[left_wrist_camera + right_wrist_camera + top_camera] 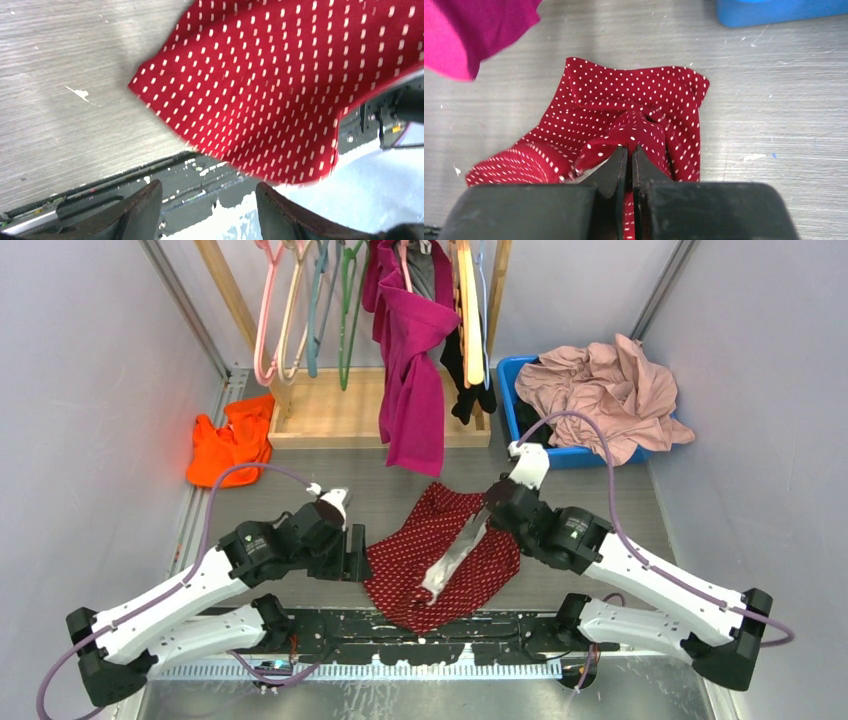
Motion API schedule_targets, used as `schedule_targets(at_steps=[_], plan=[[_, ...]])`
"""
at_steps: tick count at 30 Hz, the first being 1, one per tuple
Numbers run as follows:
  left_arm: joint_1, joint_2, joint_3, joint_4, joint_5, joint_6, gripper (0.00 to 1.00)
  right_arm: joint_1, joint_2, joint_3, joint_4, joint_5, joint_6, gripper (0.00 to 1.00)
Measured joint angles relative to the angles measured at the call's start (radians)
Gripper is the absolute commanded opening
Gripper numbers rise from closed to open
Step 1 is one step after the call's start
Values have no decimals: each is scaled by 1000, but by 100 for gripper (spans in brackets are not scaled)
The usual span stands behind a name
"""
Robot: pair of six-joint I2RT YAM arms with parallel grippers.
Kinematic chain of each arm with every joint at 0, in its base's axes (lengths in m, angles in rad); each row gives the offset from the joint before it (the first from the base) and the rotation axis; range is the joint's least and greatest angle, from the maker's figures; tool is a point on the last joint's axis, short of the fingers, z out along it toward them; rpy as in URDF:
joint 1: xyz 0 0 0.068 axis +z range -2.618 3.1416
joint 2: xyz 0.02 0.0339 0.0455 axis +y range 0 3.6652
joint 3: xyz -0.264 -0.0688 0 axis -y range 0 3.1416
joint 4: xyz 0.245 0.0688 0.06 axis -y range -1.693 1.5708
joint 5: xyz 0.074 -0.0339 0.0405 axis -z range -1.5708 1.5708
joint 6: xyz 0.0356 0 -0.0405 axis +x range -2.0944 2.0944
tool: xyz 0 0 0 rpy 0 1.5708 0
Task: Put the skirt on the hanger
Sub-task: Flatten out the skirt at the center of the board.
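The dark red skirt (405, 555) with small white dots lies crumpled on the table between my two arms, a pale grey strip of its inside showing. My right gripper (629, 148) is shut on a raised fold of the skirt (634, 100) near its far right edge; in the top view the right gripper (490, 508) sits at that edge. My left gripper (207, 187) stands open just left of the skirt (280, 90), with nothing between its fingers; in the top view the left gripper (356, 552) is beside the hem. The thin pink hanger (263, 325) hangs on the rack at the back left.
A wooden rack base (340, 422) at the back carries a green hanger (348, 320), a tan wooden hanger (470, 315) and a plain magenta garment (412, 380). A blue bin (508, 390) holds a pale pink garment (610, 390). An orange cloth (230, 443) lies at the left.
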Motion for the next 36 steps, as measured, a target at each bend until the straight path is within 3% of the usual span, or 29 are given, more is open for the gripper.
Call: schedule_targets(at_steps=[6, 10, 14, 18, 23, 36], plan=[[-193, 19, 50, -14, -76, -71, 68, -169, 7, 48, 3, -94, -80, 1], [-378, 133, 134, -10, -156, -122, 69, -180, 39, 53, 10, -146, -106, 1], [-475, 298, 258, 3, -219, -141, 70, -181, 51, 53, 16, -182, -114, 1], [-489, 397, 312, 59, -268, -143, 69, -191, 50, 52, 22, -203, -116, 1], [-489, 433, 263, 165, -296, -150, 66, -223, 42, 50, 24, -232, -125, 1], [-517, 634, 303, 312, -259, -182, 64, -367, 64, 64, 53, -378, -179, 1]])
